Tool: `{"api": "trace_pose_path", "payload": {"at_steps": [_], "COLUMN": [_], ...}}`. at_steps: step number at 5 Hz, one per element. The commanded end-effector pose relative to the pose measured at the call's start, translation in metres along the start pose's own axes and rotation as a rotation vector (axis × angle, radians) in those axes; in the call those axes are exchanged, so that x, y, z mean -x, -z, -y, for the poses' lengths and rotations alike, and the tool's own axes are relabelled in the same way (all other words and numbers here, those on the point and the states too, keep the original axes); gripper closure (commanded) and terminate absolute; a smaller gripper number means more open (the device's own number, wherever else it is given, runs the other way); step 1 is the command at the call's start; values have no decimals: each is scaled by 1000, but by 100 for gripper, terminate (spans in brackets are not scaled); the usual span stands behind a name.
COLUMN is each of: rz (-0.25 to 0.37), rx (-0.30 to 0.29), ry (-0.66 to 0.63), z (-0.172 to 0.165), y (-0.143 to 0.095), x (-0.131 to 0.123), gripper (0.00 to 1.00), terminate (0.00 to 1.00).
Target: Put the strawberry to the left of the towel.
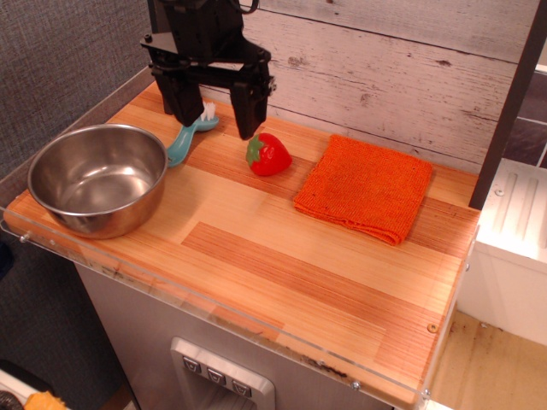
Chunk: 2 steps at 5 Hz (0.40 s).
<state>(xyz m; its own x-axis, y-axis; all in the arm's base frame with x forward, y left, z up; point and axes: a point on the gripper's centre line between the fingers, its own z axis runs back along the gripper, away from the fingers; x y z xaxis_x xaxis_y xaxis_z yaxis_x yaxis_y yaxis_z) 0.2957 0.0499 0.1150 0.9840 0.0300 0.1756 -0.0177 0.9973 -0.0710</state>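
Steel bowl (97, 178) sits at the left end of the wooden surface (282, 273), close to the front-left corner, upright and empty inside. Just behind its right rim lies a teal brush (190, 134), handle pointing toward the bowl, white bristles toward the back edge; whether handle touches the bowl rim is hard to tell from this angle.

Black gripper (214, 107) hangs above the back-left part of the surface, over the brush head. Its jaws are spread wide, holding nothing; the left finger is in front of the brush bristles, the right finger ends just above and left of the strawberry. Looks like a small gap between that fingertip and the fruit, but overlap in the view makes it uncertain.

The strawberry (270, 155) rests on the surface near the back edge, roughly midway along it, lying on its side with the green cap turned to the left and the red tip to the right. It lies between brush and towel, free of the jaws.

The towel (366, 187) lies flat to the right of the strawberry, folded square, one corner pointing toward the back edge, near the back-right corner of the surface. Strawberry and towel are near but apart, bare wood showing between them. Front half of the surface carries nothing but the bowl.
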Motion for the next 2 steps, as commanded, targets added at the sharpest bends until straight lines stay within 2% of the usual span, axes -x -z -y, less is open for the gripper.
{"api": "trace_pose_path", "payload": {"at_steps": [1, 2], "rz": [48, 48], "rx": [-12, -12], "ry": [-2, -2], "z": [-7, -7], "y": [-16, -16], "x": [8, 8], "gripper": [0, 0], "terminate": [0, 100]}}
